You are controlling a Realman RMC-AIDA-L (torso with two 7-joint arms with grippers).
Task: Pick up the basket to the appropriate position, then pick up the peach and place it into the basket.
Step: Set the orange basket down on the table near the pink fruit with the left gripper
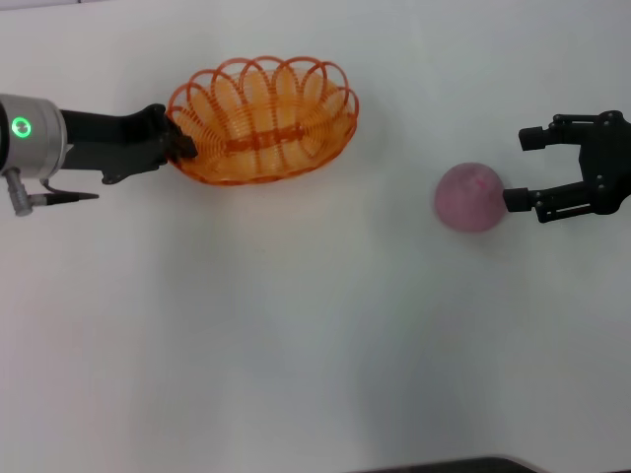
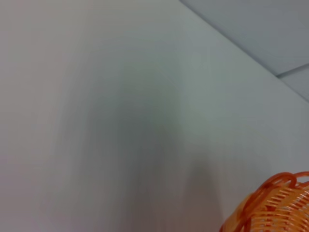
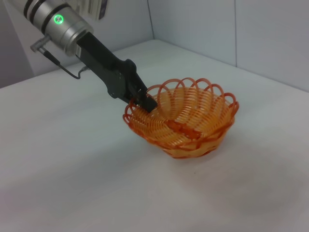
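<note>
Left gripper (image 1: pixel 183 145) pinches basket (image 1: pixel 264 120) rim; right gripper (image 1: pixel 521 169) open beside peach (image 1: pixel 470 197), which may roll off if nudged.

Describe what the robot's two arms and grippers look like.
The left arm has a silver cylindrical wrist with a glowing green ring light and a thin dark cable, ending in a matte black left gripper. The right gripper is black too, with jointed, linkage-style fingers.

You saw only a corner of the basket (image 2: pixel 275 205) in your left wrist view, cut off by the frame's edge; the right gripper (image 1: pixel 521 169) ran past the head view's edge.
</note>
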